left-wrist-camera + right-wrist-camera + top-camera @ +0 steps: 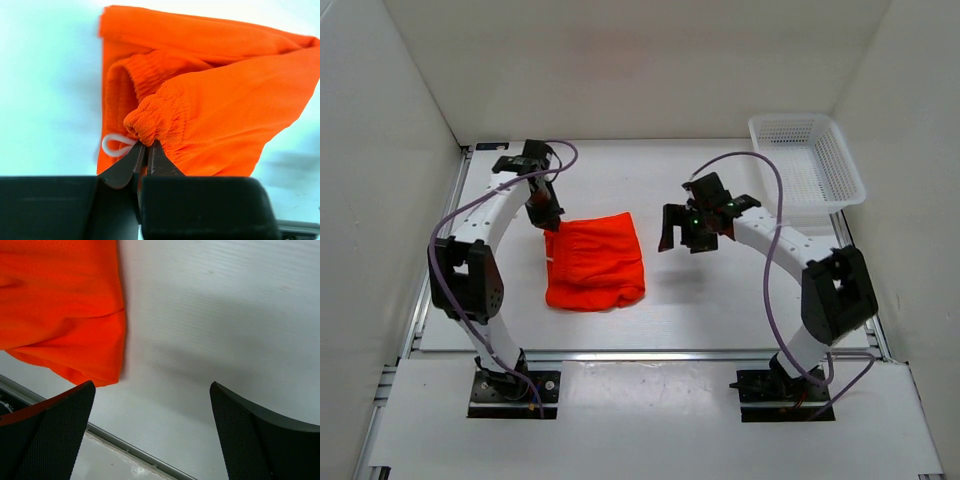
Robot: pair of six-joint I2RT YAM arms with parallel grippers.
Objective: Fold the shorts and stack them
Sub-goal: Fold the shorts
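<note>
The orange shorts [595,262] lie bunched on the white table, left of centre. My left gripper [548,222] is at their far left corner. In the left wrist view it [146,144] is shut on a pinch of the gathered waistband [150,122], with a white drawstring loop [116,145] just to the left. My right gripper [675,232] hangs above the table to the right of the shorts, apart from them. Its fingers [57,432] stand wide open with nothing between them [152,410]. An edge of the shorts [65,310] shows at the upper left of that view.
A white mesh basket [807,165] stands at the back right corner. White walls close in the table on three sides. A metal rail [650,354] runs along the near edge, in front of the arm bases.
</note>
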